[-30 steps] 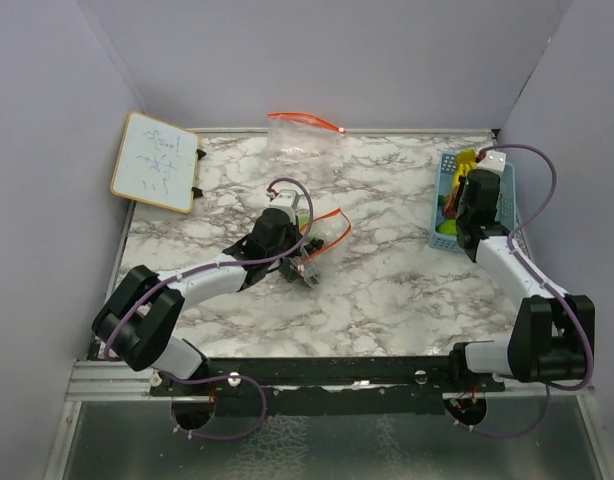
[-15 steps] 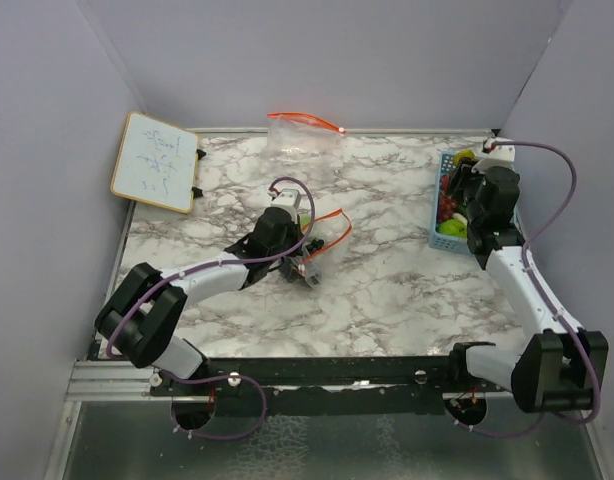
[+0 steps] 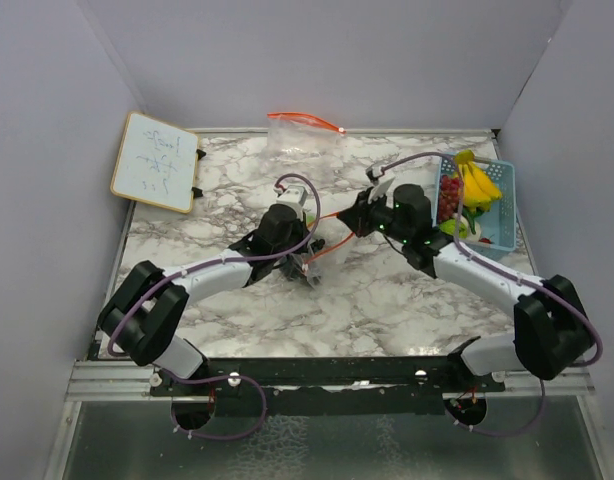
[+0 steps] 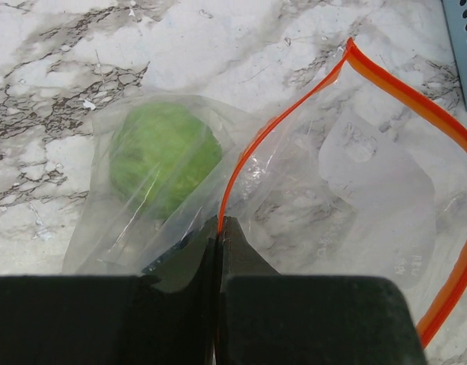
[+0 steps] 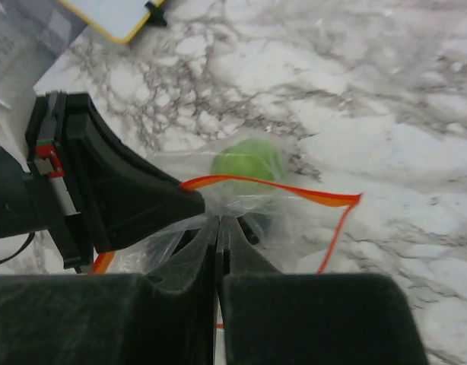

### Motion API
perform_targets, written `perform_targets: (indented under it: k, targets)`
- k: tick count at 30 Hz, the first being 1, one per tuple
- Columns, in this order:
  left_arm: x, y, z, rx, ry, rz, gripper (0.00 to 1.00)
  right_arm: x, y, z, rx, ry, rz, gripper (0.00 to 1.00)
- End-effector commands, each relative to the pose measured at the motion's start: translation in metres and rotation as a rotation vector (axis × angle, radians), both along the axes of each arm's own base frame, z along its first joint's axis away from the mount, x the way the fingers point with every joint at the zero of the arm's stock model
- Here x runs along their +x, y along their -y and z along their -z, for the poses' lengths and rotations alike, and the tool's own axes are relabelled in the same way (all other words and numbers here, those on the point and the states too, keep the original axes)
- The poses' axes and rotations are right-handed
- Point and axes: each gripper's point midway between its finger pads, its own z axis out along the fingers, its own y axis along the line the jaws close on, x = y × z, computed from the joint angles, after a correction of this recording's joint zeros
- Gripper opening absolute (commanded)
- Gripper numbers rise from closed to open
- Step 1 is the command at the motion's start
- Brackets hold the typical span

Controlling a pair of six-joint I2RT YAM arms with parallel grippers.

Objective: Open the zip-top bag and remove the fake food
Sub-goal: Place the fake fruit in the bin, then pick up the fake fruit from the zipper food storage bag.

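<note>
The bag (image 4: 370, 167) lies mid-table (image 3: 407, 290) with bare marble in front, and the basket (image 3: 509, 215) is at the right edge. The left gripper (image 4: 218, 224) is clamped on the bag's orange rim. The right gripper (image 5: 219, 222) is closed against the film, grip unclear. The fruit (image 4: 161, 160) is inside the bag.

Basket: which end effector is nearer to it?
Right. The right end effector is left of the basket; the left end effector is farther left, pinching the bag.

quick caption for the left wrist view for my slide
Left gripper shut on the bag rim, green fruit inside.
</note>
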Motion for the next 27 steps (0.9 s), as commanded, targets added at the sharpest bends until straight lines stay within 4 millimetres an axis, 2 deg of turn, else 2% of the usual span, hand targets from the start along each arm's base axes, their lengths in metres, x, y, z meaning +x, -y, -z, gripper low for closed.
perform_targets:
  k: [1, 3, 8, 11, 13, 16, 21, 23, 27]
  targets:
    - [-0.001, -0.001, -0.023, -0.027, 0.041, -0.011, 0.00, -0.020, -0.056, 0.018, 0.035, -0.064, -0.146, 0.02]
    - [-0.001, -0.004, -0.023, -0.022, 0.043, -0.019, 0.00, -0.029, -0.065, 0.036, 0.033, -0.104, -0.163, 0.02]
    - [-0.002, -0.007, -0.029, -0.025, 0.056, -0.027, 0.00, -0.044, -0.070, 0.078, 0.014, -0.186, -0.187, 0.01]
    - [-0.001, -0.004, -0.032, -0.033, 0.061, -0.020, 0.00, -0.053, -0.080, 0.093, 0.004, -0.216, -0.215, 0.02]
    - [-0.001, -0.003, -0.031, -0.034, 0.059, -0.016, 0.00, -0.058, -0.088, 0.098, 0.003, -0.224, -0.235, 0.10]
    - [-0.002, -0.003, -0.033, -0.036, 0.060, -0.013, 0.00, -0.061, -0.098, 0.108, -0.011, -0.236, -0.255, 0.35]
    - [-0.005, -0.008, -0.035, -0.033, 0.068, -0.024, 0.00, -0.067, -0.110, 0.128, -0.019, -0.282, -0.288, 0.67]
    - [-0.006, -0.010, -0.035, -0.029, 0.069, -0.027, 0.00, -0.068, -0.113, 0.137, -0.027, -0.295, -0.295, 0.73]
    - [-0.007, -0.014, -0.034, -0.017, 0.070, -0.035, 0.00, -0.073, -0.117, 0.153, -0.047, -0.327, -0.316, 0.76]
